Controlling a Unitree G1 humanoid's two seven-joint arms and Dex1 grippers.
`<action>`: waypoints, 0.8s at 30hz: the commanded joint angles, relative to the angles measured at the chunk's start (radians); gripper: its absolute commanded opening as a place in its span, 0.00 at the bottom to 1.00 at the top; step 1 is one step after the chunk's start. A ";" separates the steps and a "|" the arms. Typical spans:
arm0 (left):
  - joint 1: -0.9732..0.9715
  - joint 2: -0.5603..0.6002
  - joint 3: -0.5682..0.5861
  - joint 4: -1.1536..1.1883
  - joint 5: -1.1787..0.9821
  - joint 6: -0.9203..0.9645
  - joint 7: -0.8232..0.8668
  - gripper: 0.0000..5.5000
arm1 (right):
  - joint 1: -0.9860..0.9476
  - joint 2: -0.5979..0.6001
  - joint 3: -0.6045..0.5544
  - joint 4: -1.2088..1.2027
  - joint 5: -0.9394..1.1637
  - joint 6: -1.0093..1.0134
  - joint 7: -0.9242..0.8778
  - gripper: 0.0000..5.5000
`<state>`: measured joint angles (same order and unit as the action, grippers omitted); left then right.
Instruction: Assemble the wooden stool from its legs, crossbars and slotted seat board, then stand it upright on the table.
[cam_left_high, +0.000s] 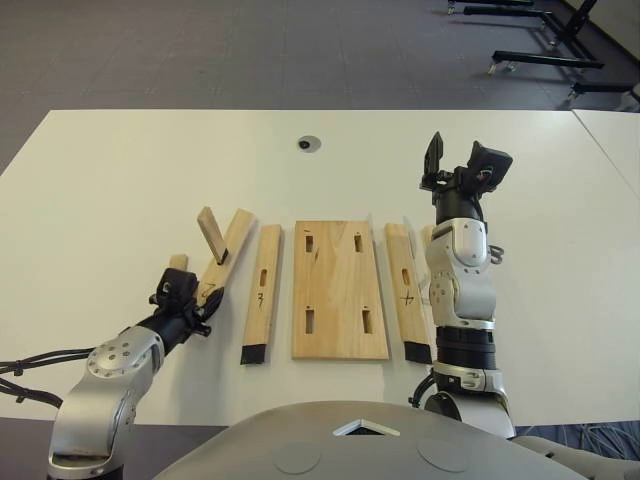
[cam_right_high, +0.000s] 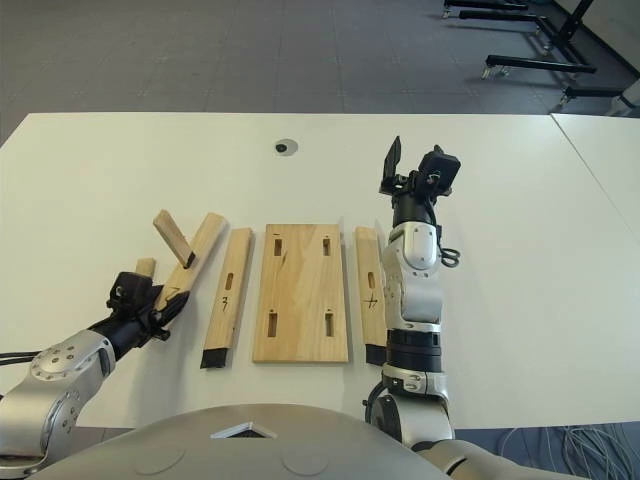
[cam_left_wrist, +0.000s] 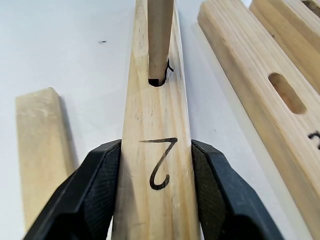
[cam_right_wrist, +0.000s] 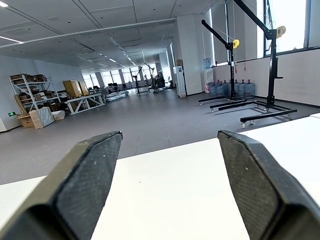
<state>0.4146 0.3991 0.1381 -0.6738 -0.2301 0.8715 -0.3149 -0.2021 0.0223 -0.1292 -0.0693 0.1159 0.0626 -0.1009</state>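
Note:
The slotted seat board (cam_left_high: 338, 290) lies flat at the table's middle. Left of it lies a slotted leg (cam_left_high: 262, 293) with a dark end. Further left, my left gripper (cam_left_high: 185, 300) is shut on the leg marked 2 (cam_left_wrist: 157, 150), its fingers (cam_left_wrist: 97, 195) pressing both sides. A crossbar (cam_left_high: 211, 233) stands tilted in that leg's slot (cam_left_wrist: 158, 80). A short loose crossbar (cam_left_high: 178, 262) lies beside the left gripper. Right of the board lies another slotted leg (cam_left_high: 407, 290), with one more piece (cam_left_high: 427, 238) partly hidden by my right arm. My right gripper (cam_left_high: 460, 165) is raised above the table, open and holding nothing.
A small round grommet (cam_left_high: 309, 143) sits in the white table (cam_left_high: 120, 170) at the back. A second table (cam_left_high: 615, 135) adjoins on the right. Black metal frames (cam_left_high: 545, 55) stand on the floor beyond. Bare tabletop stretches behind and to the right of the parts.

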 joint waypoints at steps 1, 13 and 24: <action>-0.111 -0.038 0.053 0.045 -0.003 -0.066 0.044 0.37 | -0.025 -0.018 -0.002 0.014 -0.003 0.004 0.013 0.64; -0.306 -0.220 0.112 0.065 -0.189 -0.247 0.027 0.37 | -0.124 -0.066 0.008 0.086 0.081 0.015 0.171 0.64; -0.310 -0.153 0.186 0.135 -0.874 -0.162 -0.330 0.37 | -0.193 -0.186 -0.087 -0.052 0.936 0.612 0.789 0.64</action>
<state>0.1018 0.1984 0.3299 -0.5456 -1.0427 0.6770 -0.5922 -0.4063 -0.1409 -0.2243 -0.0752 0.9692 0.6044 0.6200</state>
